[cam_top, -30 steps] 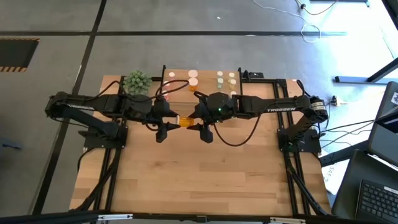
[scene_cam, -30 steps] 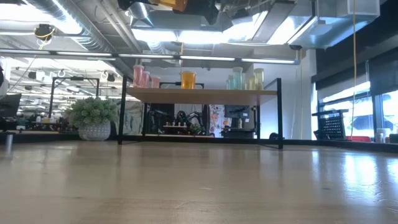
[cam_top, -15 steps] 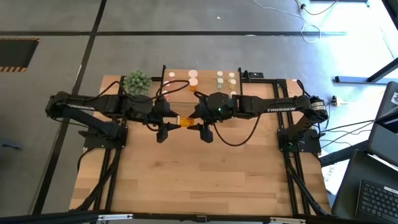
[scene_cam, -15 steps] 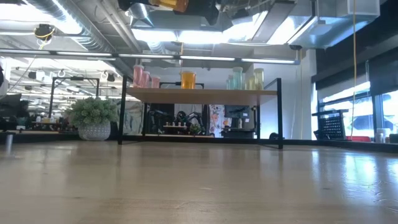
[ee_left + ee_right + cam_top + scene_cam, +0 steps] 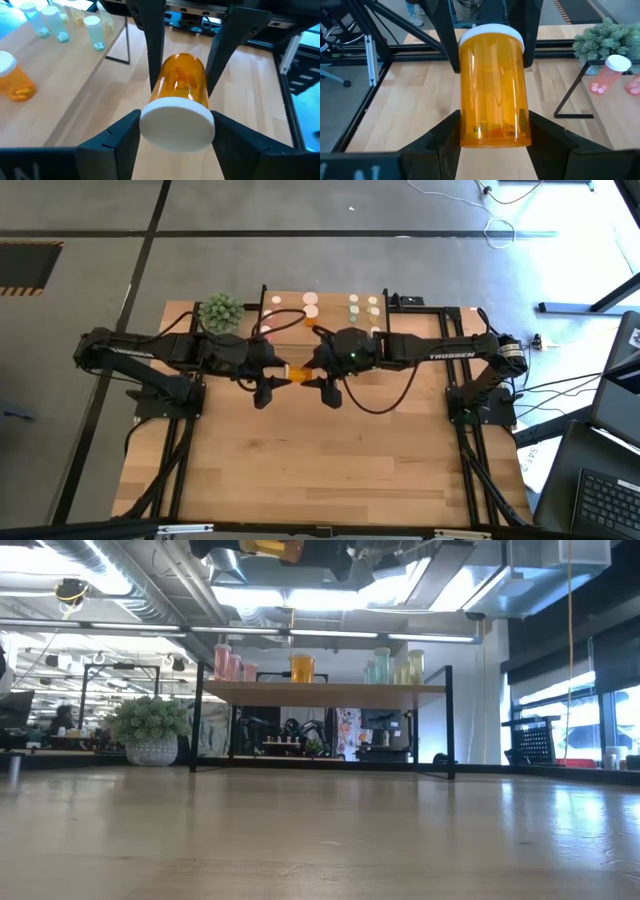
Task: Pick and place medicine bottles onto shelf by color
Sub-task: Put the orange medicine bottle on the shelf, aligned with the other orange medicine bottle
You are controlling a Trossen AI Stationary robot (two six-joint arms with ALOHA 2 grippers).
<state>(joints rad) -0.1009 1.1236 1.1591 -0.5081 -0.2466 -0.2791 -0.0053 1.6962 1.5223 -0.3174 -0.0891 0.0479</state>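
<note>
left gripper: on cap end of orange bottle
right gripper: clamped on its base end
shelf: 12 o'clock of bottle

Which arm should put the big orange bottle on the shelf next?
Probably right. Both end effectors hold the orange bottle, but the right end effector grips its body while the left end effector pinches only the cap.

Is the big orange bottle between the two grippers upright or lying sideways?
Sideways: the orange bottle lies level above the table, white cap toward the left gripper, base toward the right gripper.
</note>
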